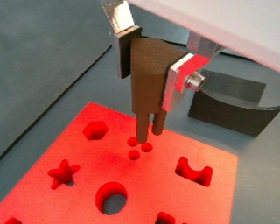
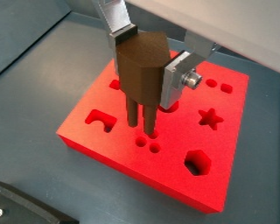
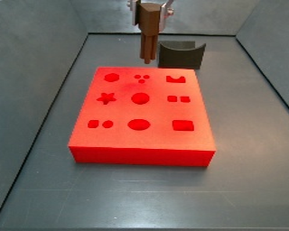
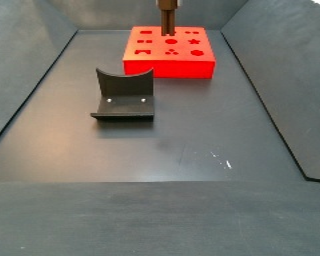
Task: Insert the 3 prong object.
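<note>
My gripper (image 1: 150, 68) is shut on the 3 prong object (image 1: 146, 87), a dark-brown peg-like piece held upright with its prongs pointing down. It hangs just above the red board (image 1: 84, 171), over the group of three small round holes (image 1: 137, 147). In a wrist view the piece (image 2: 140, 79) has its prong tips close to the three holes (image 2: 150, 143) of the board (image 2: 108, 149). In a side view the gripper (image 3: 148, 13) holds the piece (image 3: 148, 41) above the board's far edge (image 3: 98, 135). The gripper (image 4: 166, 5) and board (image 4: 170, 62) also show in a side view.
The red board carries several shaped cut-outs: star (image 1: 63, 172), hexagon (image 1: 94, 130), oval (image 1: 112, 198). A dark grey curved block (image 1: 234, 103) stands beside the board, and it also shows in both side views (image 3: 181, 52) (image 4: 123, 95). Dark walls enclose the floor.
</note>
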